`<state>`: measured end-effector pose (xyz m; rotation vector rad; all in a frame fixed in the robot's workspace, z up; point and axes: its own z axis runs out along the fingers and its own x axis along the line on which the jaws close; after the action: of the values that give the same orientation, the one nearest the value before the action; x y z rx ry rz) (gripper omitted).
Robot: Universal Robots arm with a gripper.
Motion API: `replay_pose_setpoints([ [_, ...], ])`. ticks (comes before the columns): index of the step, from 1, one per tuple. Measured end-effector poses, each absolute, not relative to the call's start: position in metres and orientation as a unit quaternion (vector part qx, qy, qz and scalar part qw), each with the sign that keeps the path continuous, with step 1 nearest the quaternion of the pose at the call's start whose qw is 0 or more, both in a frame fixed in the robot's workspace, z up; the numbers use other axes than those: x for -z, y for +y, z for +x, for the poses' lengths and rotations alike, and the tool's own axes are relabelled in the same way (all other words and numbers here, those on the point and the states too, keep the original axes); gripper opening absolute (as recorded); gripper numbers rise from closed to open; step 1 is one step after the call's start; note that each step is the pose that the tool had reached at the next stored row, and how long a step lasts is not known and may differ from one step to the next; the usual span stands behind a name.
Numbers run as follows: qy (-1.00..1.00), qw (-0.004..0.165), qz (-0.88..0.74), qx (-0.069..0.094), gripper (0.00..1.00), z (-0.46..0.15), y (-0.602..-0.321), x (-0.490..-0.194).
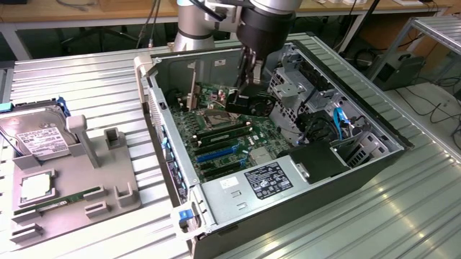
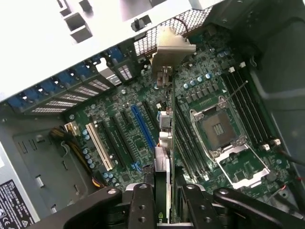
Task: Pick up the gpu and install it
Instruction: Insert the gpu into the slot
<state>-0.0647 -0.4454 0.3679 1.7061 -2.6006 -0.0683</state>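
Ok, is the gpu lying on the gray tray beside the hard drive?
No, the gpu is clamped edge-on between the fingers, above the motherboard.

The computer case (image 1: 338,210) lies open on the table (image 1: 86,75), about at its middle. A parts holder (image 1: 79,186) lies beside it, toward the table's edge at the exterior view's left. On the holder lie a hard drive (image 1: 32,135) and a memory stick (image 1: 61,200). Inside the case, the gripper (image 2: 166,193) is over the motherboard (image 2: 209,57). The gpu (image 2: 164,71) stands on its edge between the fingers (image 2: 142,205), with the expansion slots (image 2: 143,126) on one side and the processor socket (image 2: 224,131) on the other.
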Motion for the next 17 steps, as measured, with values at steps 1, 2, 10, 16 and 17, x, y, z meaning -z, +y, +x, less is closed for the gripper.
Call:
replay_pose_setpoints([
  [1, -0.831, 0.015, 0.556, 0.022, 0.27, -0.065, -0.445, -0.368],
  [2, -0.825, 0.016, 0.564, 0.022, 0.27, -0.065, -0.445, -0.367],
  [10, -0.78, 0.017, 0.626, 0.02, 0.27, -0.065, -0.445, -0.363],
  [16, -0.741, 0.018, 0.671, 0.019, 0.27, -0.065, -0.445, -0.359],
  [17, -0.73, 0.019, 0.683, 0.019, 0.27, -0.065, -0.445, -0.357],
])
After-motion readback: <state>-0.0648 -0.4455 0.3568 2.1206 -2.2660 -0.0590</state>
